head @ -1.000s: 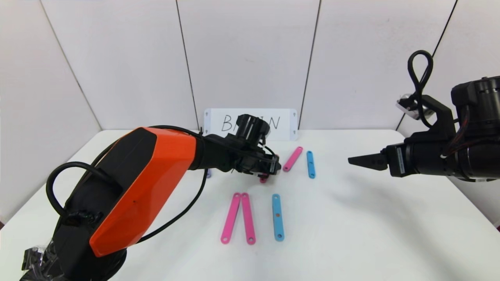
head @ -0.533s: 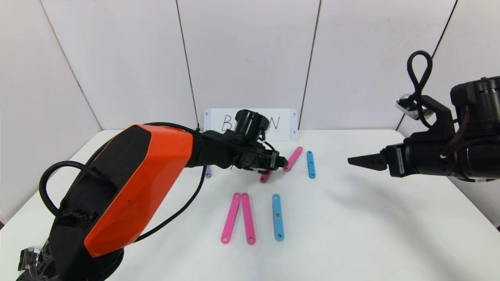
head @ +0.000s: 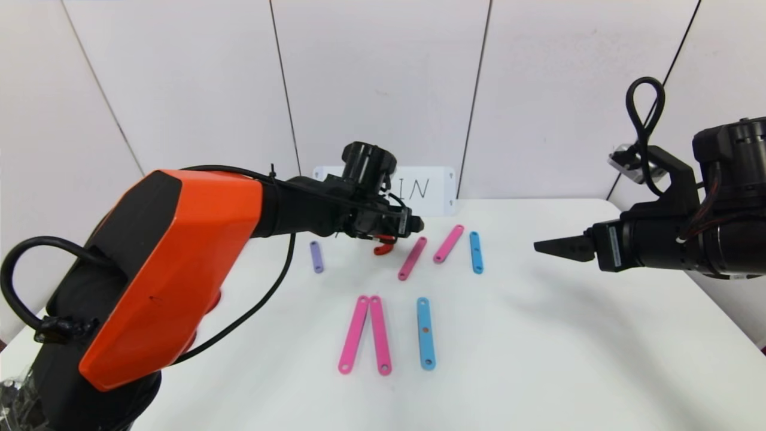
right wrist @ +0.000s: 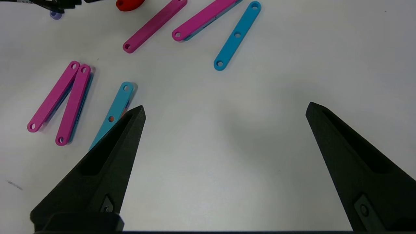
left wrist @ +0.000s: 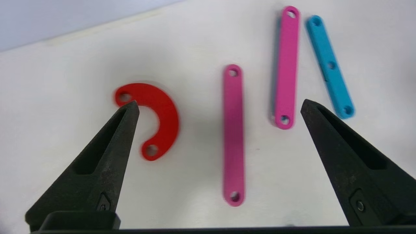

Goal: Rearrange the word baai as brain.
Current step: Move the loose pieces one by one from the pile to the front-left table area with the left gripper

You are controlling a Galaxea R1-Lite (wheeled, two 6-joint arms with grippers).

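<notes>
The word's pieces lie flat on the white table [head: 538,359]. A red C-shaped curve [head: 383,246] [left wrist: 159,113] lies just under my left gripper [head: 413,226], which is open, empty and raised above the table. Right of it lie a pink strip [head: 412,258] [left wrist: 233,130], a second pink strip [head: 449,243] and a light-blue strip [head: 476,252]. A short purple strip [head: 316,257] lies to the left. Nearer me are two pink strips [head: 365,334] touching at their far ends and a light-blue strip [head: 425,333]. My right gripper [head: 541,246] hovers open and empty at the right.
A white card [head: 428,190] with handwritten letters stands against the back wall, partly hidden by my left wrist. White wall panels close the back and sides. My orange left arm [head: 179,263] spans the left half of the table.
My left gripper has lifted and shifted a little to the left. The red curve, a whole pink strip and the purple strip have come into sight. The right arm has not moved.
</notes>
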